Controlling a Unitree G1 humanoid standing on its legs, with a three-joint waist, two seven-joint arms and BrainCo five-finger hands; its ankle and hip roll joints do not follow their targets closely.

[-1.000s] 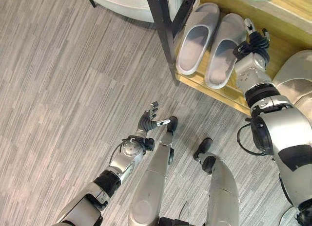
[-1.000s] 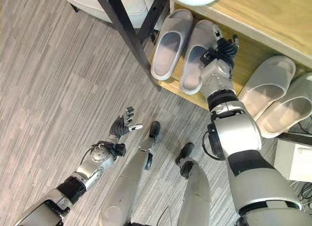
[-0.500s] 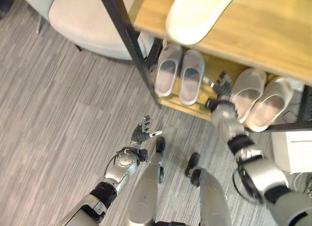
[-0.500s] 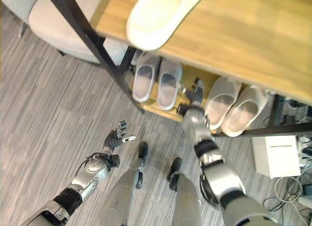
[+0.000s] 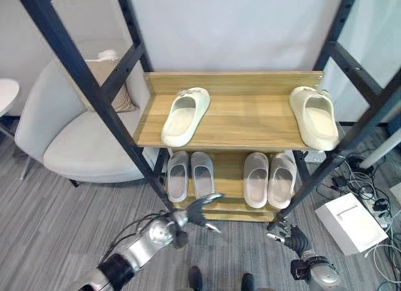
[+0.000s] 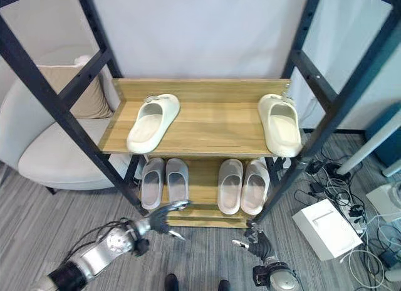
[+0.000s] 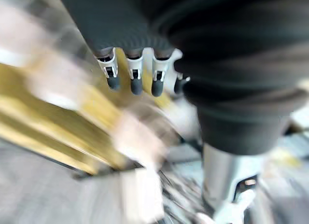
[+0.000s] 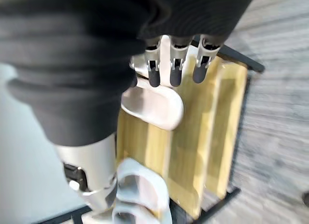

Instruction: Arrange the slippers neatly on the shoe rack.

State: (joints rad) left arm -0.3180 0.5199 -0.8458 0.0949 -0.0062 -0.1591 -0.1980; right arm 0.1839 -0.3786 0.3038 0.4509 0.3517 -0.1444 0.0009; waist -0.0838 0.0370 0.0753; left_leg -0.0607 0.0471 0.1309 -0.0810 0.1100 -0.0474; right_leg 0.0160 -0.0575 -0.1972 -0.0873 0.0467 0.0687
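Observation:
On the wooden shoe rack point(image 5: 232, 135), the upper shelf holds two cream slippers set wide apart: one at the left point(image 5: 185, 115), turned at an angle, and one at the right point(image 5: 313, 116). The lower shelf holds a grey pair at the left point(image 5: 189, 175) and a pale pair at the right point(image 5: 269, 179), each side by side. My left hand point(image 5: 195, 209) is open and empty, low in front of the grey pair. Down by the rack's right front post, my right hand point(image 5: 288, 233) is also open, its fingers point(image 8: 175, 72) straight and holding nothing.
Black slanted posts point(image 5: 94, 96) frame the rack on both sides. A beige armchair point(image 5: 75, 147) with a cushion stands to the left. On the floor to the right lie a white box point(image 5: 351, 222) and loose cables point(image 5: 360, 172).
The camera has swung up, from the floor and lower shelf to the whole rack. My right hand has come off the lower shelf and risen a little. My left hand is nearer the rack front.

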